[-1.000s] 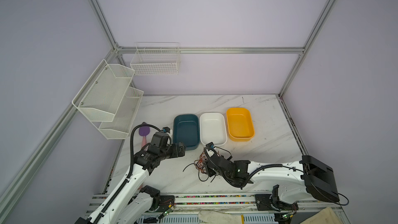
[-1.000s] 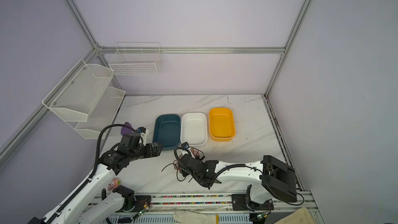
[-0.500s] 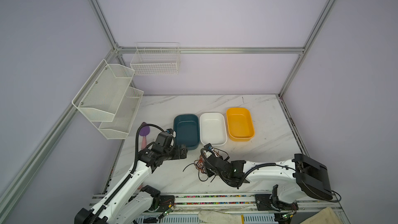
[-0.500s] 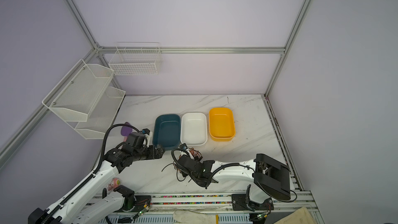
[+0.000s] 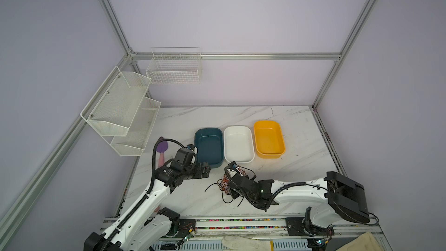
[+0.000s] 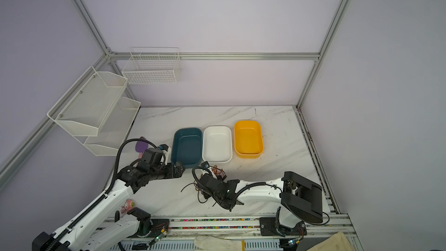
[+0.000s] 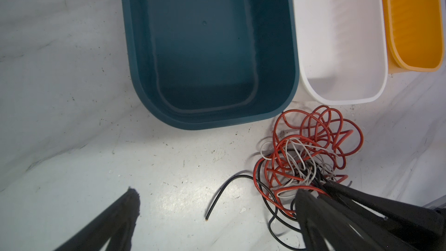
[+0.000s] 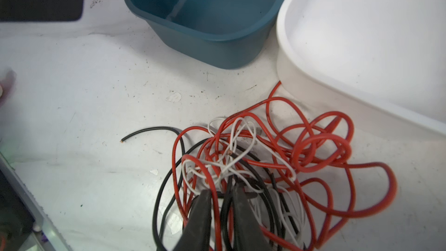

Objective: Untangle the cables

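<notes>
Likely light, limp and springy, the cables [image 8: 323, 138] would suit a pinch near the free black end [image 8: 144, 130] — right fingers [image 8: 202, 204] nip mid-tangle strands, left fingers [image 7: 128, 204] gape empty.

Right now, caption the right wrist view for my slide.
Right gripper pinching a tangle of red, white and black cables on the table beside a teal bin and a white bin.

Right tool [image 6: 204, 190] amid the cables [image 6: 217, 170]; left tool [image 6: 180, 169] nearby.

High stereo pair; wrists near cables [image 7: 305, 158]
</notes>
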You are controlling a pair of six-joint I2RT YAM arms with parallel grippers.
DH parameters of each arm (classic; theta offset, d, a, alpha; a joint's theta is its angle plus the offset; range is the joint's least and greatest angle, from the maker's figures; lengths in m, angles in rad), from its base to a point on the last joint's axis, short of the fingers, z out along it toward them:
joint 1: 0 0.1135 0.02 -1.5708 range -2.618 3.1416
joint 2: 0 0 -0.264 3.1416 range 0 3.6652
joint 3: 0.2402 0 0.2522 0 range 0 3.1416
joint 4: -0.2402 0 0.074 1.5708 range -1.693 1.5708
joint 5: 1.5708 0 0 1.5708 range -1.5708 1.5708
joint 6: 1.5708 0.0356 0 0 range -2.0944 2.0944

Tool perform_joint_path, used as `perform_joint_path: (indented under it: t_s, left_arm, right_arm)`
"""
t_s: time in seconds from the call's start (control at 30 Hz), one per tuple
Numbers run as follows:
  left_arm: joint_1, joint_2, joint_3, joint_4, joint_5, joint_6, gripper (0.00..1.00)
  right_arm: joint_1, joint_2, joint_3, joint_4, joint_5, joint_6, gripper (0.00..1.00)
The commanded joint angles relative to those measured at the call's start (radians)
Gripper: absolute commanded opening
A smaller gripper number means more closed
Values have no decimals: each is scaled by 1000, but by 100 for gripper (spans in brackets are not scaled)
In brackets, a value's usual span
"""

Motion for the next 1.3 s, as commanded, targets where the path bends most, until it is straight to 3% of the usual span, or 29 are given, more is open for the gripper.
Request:
perform_joint_path:
  t_s: [0.0, 0.17, 0.57, 0.93, 1.27]
  left_arm:
    - [-10, -5, 84, 8, 9, 8, 100]
    - [-21, 1, 84, 9, 9, 7, 100]
    - [-122, 0, 67, 25, 22, -52, 100]
    - [-198, -114, -90, 231, 159, -215, 100]
    - [-245, -205, -224, 458, 265, -303, 100]
  right_arm:
    - [-6, 4, -7, 17, -3, -4, 12]
    - [-6, -16, -4, 18, 0, -14, 0]
    - [-9, -158, 0, 41, -30, -64, 0]
    - [-11, -340, 2, 46, -37, -128, 0]
    - [-14, -400, 5, 51, -26, -123, 0]
